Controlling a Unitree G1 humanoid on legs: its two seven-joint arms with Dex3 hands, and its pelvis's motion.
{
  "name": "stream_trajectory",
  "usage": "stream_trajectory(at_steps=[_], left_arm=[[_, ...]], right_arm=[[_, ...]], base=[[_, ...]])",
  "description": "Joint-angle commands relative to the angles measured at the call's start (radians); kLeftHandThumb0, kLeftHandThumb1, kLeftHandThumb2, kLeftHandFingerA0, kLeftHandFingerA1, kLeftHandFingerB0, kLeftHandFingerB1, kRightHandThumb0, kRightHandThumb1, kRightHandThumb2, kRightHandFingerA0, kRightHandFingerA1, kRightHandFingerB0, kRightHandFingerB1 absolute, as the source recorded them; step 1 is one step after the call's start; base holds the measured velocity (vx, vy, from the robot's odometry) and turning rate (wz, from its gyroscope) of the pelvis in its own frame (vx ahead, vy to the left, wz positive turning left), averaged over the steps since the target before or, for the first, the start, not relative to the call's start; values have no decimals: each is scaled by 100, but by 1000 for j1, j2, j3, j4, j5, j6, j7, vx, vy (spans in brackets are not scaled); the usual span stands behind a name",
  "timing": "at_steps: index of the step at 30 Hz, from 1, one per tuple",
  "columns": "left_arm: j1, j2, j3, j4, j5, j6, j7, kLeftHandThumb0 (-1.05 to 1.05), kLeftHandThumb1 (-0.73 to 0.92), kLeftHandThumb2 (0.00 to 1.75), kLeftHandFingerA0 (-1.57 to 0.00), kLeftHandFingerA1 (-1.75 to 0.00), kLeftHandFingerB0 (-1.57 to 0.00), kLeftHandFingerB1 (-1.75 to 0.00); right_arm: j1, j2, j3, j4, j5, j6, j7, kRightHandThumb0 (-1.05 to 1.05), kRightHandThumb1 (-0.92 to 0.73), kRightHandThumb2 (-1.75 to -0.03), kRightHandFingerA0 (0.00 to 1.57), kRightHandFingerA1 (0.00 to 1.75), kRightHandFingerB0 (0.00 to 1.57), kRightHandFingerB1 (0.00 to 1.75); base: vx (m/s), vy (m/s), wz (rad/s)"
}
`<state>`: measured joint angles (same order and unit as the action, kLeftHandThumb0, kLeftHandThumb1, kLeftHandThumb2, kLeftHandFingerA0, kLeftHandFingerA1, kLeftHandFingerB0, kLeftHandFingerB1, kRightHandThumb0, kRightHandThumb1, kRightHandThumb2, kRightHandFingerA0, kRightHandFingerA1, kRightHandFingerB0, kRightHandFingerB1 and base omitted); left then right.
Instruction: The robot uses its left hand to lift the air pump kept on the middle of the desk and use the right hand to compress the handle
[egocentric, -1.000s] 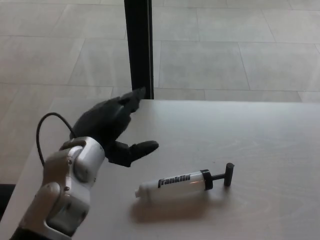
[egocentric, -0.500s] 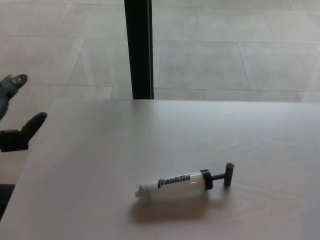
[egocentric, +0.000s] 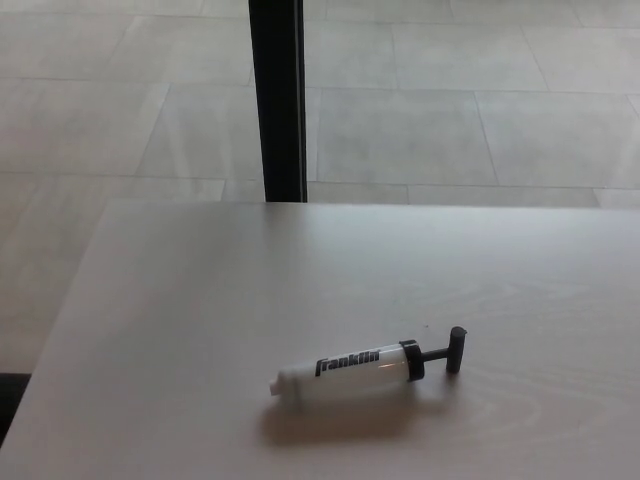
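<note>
One air pump (egocentric: 357, 370) — flat on desk (egocentric: 200, 320).

Pale tabletop (egocentric: 200, 330), tiled floor (egocentric: 450, 110), dark post (egocentric: 277, 100).
A light wood-grain tabletop is seen filling the lower half, its far edge running straight across. Large grey floor tiles with thin grout lines are seen beyond it. A black upright post is seen rising from behind the far edge, left of centre, cut off at the top.
</note>
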<state>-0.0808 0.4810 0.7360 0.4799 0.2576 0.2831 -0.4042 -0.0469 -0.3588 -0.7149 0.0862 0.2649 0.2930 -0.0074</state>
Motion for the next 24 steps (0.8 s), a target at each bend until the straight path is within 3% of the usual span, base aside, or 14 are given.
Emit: stream_trajectory(at_steps=[1,7,8,9,10,11,12,13,14,15,19,20,21,24], left_arm=[[201,54,616,649,-612,-215,84,-96,58,103,-2,-33,-11,-17],[226,36,553,702,-530,-176,94,-87,54,98,-3,-47,-8,-37],[214,23,508,685,-489,-166,76,-41,28,96,-4,-55,0,-50],[209,22,492,684,-472,-166,70,-41,28,96,-4,-55,0,-50],[197,19,483,680,-463,-156,65,-87,72,62,-11,-48,-16,-32],[197,14,451,674,-438,-169,34,-93,69,70,-7,-47,-13,-33],[192,15,437,676,-428,-173,18,-40,36,101,-3,-53,0,-50],[191,13,426,673,-421,-179,0,-40,36,101,-2,-52,0,-50],[182,9,431,673,-435,-179,-20,-85,60,99,-12,-53,-4,-41],[175,7,441,677,-449,-178,-21,-84,75,63,-18,-49,-13,-32],[182,-19,471,682,-484,-236,-5,-80,60,98,-14,-58,-5,-45],[182,-19,476,685,-489,-243,6,-79,79,64,-16,-55,-12,-35],[179,-17,493,692,-508,-241,15,-77,79,64,-16,-56,-13,-36],[160,-5,504,717,-526,-243,36,-78,77,63,-14,-56,-12,-38]], right_arm=[[126,-92,-274,452,86,-203,-49,-78,-92,-75,33,66,25,34],[143,-88,-272,564,80,-272,-30,-77,-92,-73,35,61,28,37],[151,-98,-263,595,64,-286,-35,-78,-92,-74,37,58,28,36],[152,-103,-259,608,58,-292,-36,-78,-92,-74,37,58,28,36],[150,-105,-257,628,57,-303,-32,-76,-92,-74,38,61,27,35],[146,-105,-257,641,61,-305,-28,-77,-92,-73,39,66,26,36],[152,-102,-248,648,56,-312,-17,-75,-92,-75,38,68,25,35],[146,-96,-255,655,70,-320,-4,-76,-92,-73,37,78,24,36],[149,-89,-241,654,59,-328,-2,-81,-92,-74,37,76,24,37],[152,-90,-225,662,43,-338,0,-79,-92,-76,36,70,26,36],[168,-108,-205,709,32,-366,22,-78,-92,-75,36,64,26,36],[169,-105,-201,702,33,-364,26,-79,-92,-75,35,64,24,36],[166,-105,-190,711,22,-382,15,-79,-92,-75,37,83,25,38],[158,-99,-173,694,19,-388,15,-79,-92,-71,40,61,29,35]], base=[[0,0,0],[0,0,0],[0,0,0],[0,0,0],[0,0,0],[0,0,0],[0,0,0],[0,0,0],[0,0,0],[0,0,0],[0,0,0],[0,0,0],[0,0,0],[0,0,0]])
